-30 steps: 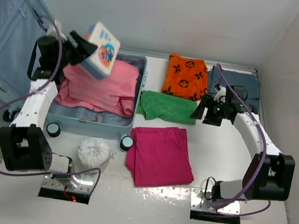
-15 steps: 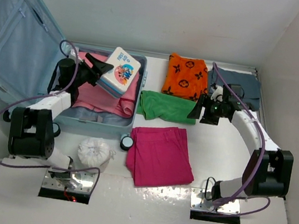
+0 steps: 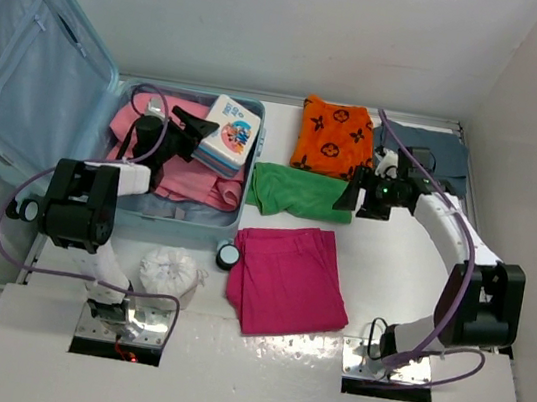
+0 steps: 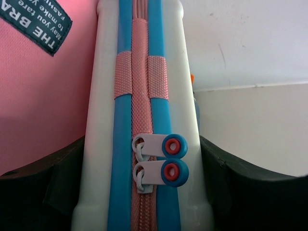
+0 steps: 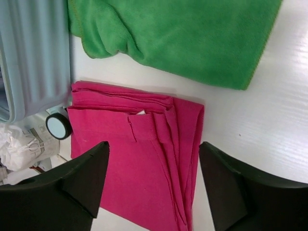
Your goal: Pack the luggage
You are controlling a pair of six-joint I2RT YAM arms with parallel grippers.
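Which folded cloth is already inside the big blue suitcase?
The soft light-pink folded cloth, lying in the pale-blue hard-shell suitcase. The orange patterned cloth, green cloth, magenta cloth and grey cloth lie on the white table outside it.

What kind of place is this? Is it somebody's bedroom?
Probably a robot lab, not a bedroom: robot arms bolted to a white table, with a suitcase and folded clothes laid out.

Lab rig: bare white walls (image 3: 325, 27), table (image 3: 388, 280) w/ bolted mount plates (image 3: 393, 367).
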